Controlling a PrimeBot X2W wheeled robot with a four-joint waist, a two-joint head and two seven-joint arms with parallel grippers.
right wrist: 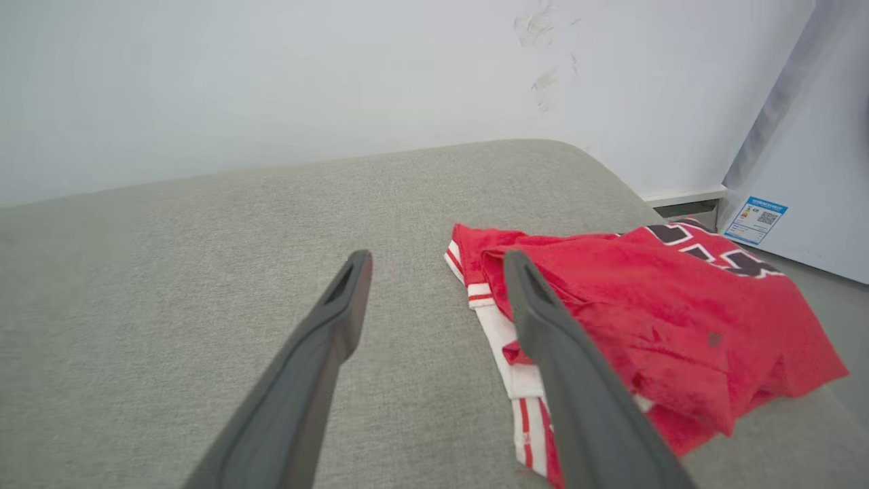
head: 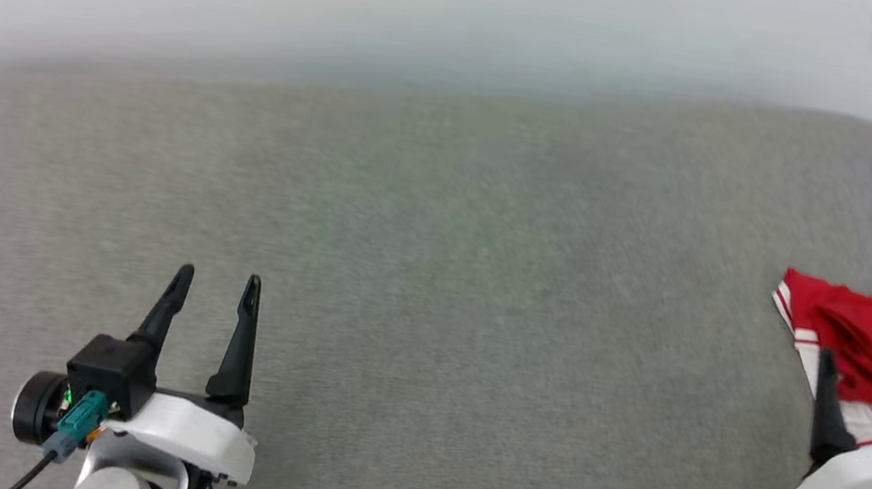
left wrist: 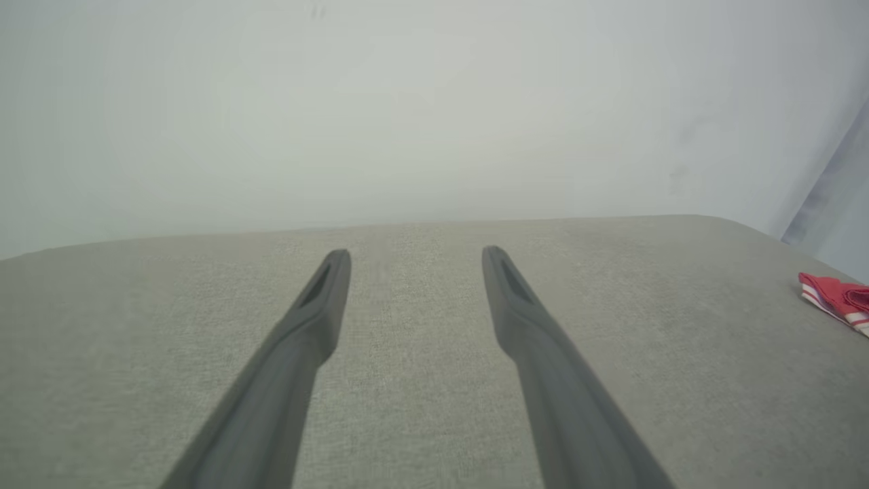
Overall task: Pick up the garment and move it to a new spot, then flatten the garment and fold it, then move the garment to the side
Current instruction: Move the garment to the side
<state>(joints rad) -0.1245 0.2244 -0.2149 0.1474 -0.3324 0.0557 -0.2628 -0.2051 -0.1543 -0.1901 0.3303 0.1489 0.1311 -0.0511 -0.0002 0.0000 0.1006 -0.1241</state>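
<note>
Lying perhaps folded on the cushion (head: 431,278), the garment (right wrist: 679,319); left gripper (head: 219,275) and right gripper (right wrist: 438,261) fingers wide, empty.

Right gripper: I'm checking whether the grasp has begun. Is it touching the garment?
Cannot tell. In the right wrist view one finger of the right gripper overlaps the garment, but neither contact nor gap shows.

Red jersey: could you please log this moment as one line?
red jersey: rumpled, right end of grey cushion | left gripper: open, empty | right gripper: open, over jersey edge
</note>
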